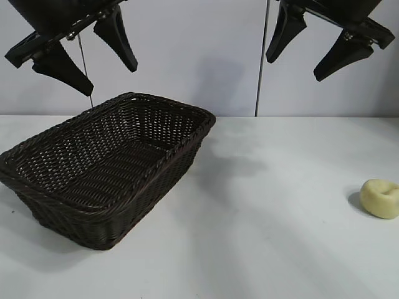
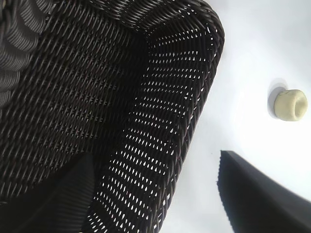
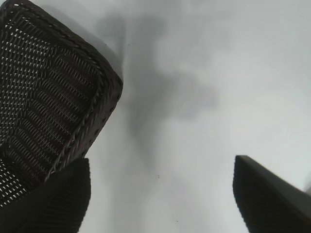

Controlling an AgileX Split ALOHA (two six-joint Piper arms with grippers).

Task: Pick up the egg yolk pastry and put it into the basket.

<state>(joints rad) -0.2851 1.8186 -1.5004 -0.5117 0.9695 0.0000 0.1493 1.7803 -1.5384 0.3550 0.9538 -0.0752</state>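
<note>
While both hang high, left hand point(image 1: 87, 53) over basket point(image 1: 109, 163), right hand point(image 1: 327, 43) seemingly level, both wide open, empty

Pale yellow egg yolk pastry point(image 1: 380, 198) on white table, well apart from seemingly empty dark wicker basket point(image 1: 187, 134)

Level exterior camera faces both arms; wrist cameras share the basket point(image 1: 106, 168).
</note>
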